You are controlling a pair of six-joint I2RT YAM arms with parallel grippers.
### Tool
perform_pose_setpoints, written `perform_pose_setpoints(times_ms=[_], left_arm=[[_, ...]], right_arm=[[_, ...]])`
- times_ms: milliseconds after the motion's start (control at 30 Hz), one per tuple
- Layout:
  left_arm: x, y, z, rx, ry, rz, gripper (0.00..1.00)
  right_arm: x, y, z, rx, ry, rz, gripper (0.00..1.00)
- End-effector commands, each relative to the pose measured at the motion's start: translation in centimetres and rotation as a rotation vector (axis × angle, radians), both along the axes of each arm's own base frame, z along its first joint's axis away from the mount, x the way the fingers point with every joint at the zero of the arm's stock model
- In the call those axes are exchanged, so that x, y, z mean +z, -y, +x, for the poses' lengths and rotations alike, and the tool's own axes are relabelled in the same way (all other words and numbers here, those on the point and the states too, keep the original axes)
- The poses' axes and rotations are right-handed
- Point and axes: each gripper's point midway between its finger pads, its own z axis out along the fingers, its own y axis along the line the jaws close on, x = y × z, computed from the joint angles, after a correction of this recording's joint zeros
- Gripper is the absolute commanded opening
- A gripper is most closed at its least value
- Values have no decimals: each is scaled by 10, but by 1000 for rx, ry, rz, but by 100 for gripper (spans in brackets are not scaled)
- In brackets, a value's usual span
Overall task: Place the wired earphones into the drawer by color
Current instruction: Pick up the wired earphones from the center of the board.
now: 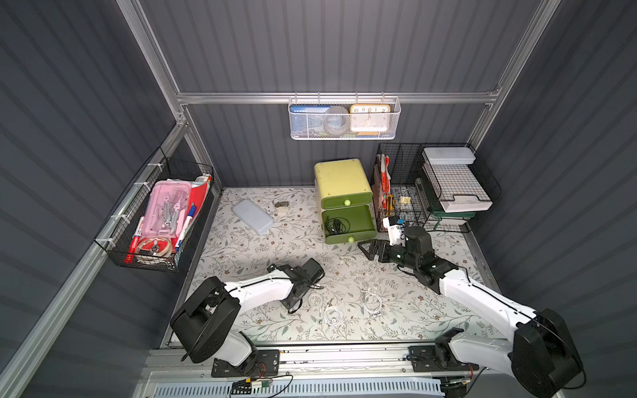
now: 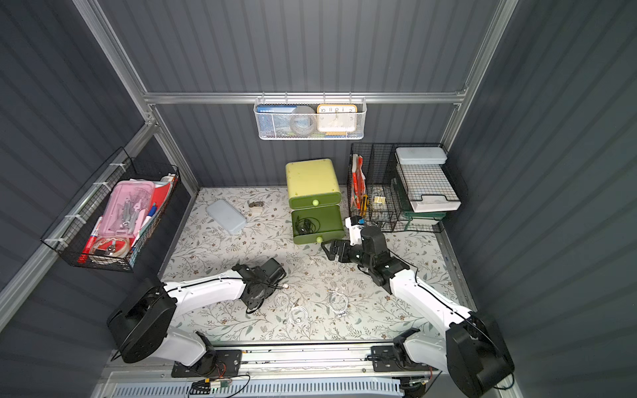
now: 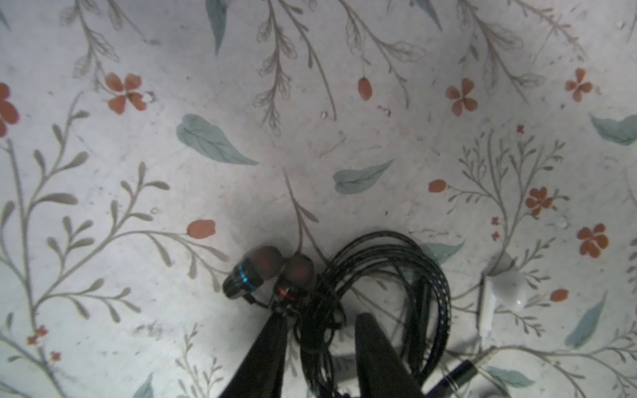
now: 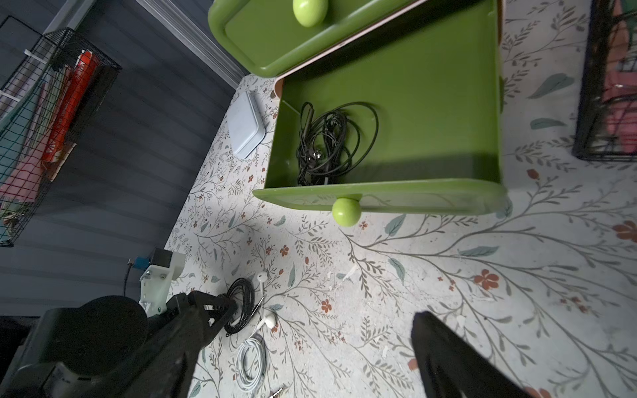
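At 7 o'clock on the floral mat (image 1: 248, 248), left gripper (image 3: 320, 318) points down over a black earphone coil (image 3: 386, 272). Jaws narrow, one finger either side of the bundle's knot; cannot tell whether they pinch it. Earbuds (image 3: 255, 272) lie just beside the tips. White earphone coils (image 1: 372, 302) loose at 6 o'clock, near the black one. Green drawer unit (image 1: 341, 179) at 12 o'clock: upper drawer (image 1: 344, 201) closed, lower drawer (image 4: 431, 86) open, another black coil (image 4: 327, 138) inside. Right gripper (image 1: 371, 249) at that drawer's 4 o'clock, jaws wide apart.
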Motion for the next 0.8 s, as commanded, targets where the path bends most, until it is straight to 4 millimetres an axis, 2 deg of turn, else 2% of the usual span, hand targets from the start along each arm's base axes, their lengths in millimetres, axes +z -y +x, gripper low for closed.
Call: perform_pose_setpoints(times_ms=[0,233,467,767], left_arm=[[-7,-7,-10,5,-45,30,30],[-3,-7,-9,15,-26,18,15],[9,-9,-6,29,11,6,1],[45,-15,6,36,95,37,0]], right_arm=[[3,0,-2,1,20,4,99],[2,0,-2,0,18,2,99],[2,1,-2,-3,20,-1,99],[4,3,-2,-7,30,-7,99]])
